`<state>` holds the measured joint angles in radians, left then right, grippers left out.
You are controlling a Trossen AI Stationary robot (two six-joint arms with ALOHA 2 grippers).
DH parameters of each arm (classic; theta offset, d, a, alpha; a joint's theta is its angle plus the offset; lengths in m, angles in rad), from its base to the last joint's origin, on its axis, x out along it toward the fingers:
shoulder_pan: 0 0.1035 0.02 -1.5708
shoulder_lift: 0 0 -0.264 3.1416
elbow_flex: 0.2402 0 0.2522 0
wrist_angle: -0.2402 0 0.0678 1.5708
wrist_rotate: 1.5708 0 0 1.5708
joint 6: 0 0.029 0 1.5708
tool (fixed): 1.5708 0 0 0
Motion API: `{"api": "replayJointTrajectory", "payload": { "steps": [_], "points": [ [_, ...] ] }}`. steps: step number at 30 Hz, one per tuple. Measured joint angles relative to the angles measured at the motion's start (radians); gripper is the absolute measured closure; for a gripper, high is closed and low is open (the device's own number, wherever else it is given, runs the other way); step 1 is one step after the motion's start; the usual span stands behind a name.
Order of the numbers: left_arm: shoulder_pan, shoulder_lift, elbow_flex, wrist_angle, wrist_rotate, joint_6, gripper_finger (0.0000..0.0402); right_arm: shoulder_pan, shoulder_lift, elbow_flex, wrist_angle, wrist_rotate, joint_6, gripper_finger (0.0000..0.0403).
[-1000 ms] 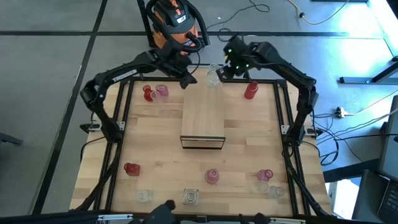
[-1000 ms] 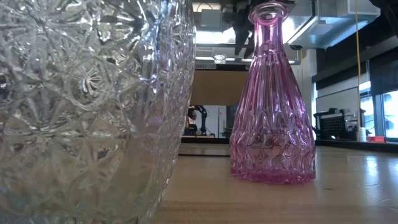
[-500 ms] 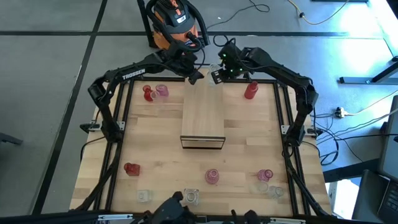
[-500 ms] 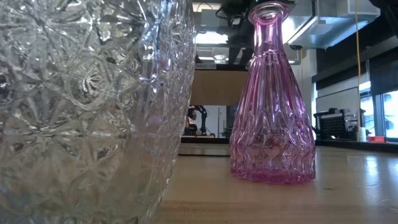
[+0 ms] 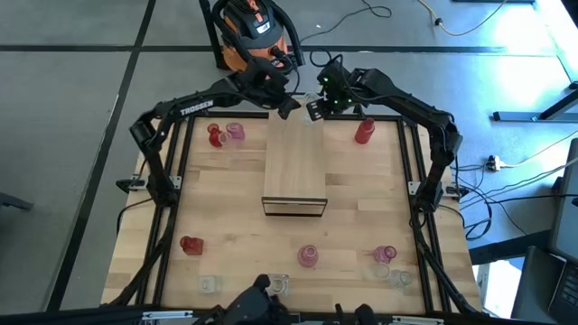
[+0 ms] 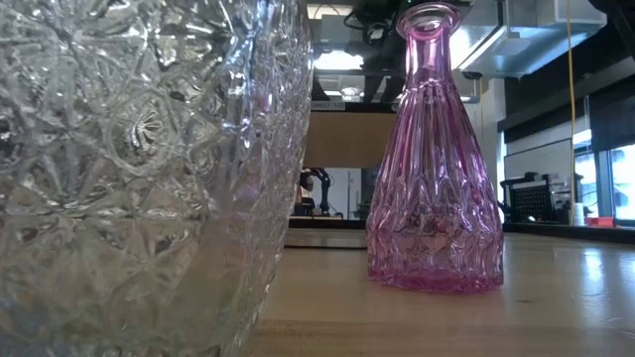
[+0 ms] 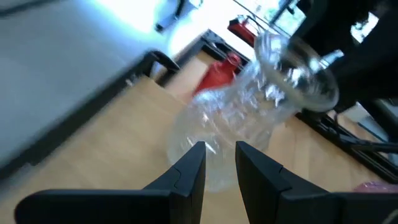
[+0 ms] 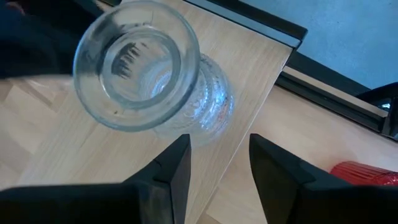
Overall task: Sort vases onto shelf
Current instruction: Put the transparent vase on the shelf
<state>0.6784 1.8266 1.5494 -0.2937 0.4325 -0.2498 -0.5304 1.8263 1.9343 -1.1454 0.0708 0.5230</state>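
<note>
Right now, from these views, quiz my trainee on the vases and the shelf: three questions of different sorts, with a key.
1. True or false: the shelf carries three red vases.
2. The vase by the left tool and right tool, at the shelf's far end, is: A red, B pink, C clear.
3. How many vases in the high view are red?
Key: 1 false; only a clear vase is on it. 2 C. 3 three: far-left red vase, far-right red vase, near-left red vase.
</note>
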Motion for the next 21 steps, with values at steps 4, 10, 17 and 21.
{"api": "replayJointTrajectory", "payload": {
  "steps": [4,10,17,21],
  "points": [
    [-0.013,0.031,0.000,0.021,0.007,-0.010,0.0321,0.000,0.000,0.000,0.000,0.001,0.005,0.0259],
    [-0.011,0.037,0.000,0.031,-0.001,-0.008,0.0321,0.000,0.001,0.000,0.005,0.025,0.007,0.0259],
    [-0.011,0.037,0.000,0.062,-0.007,-0.008,0.0321,0.000,0.001,0.000,0.058,0.050,-0.004,0.0259],
    [-0.011,0.037,0.000,0.068,-0.033,-0.009,0.0321,0.000,0.001,0.000,0.076,0.054,-0.004,0.0259]
  ]
}}
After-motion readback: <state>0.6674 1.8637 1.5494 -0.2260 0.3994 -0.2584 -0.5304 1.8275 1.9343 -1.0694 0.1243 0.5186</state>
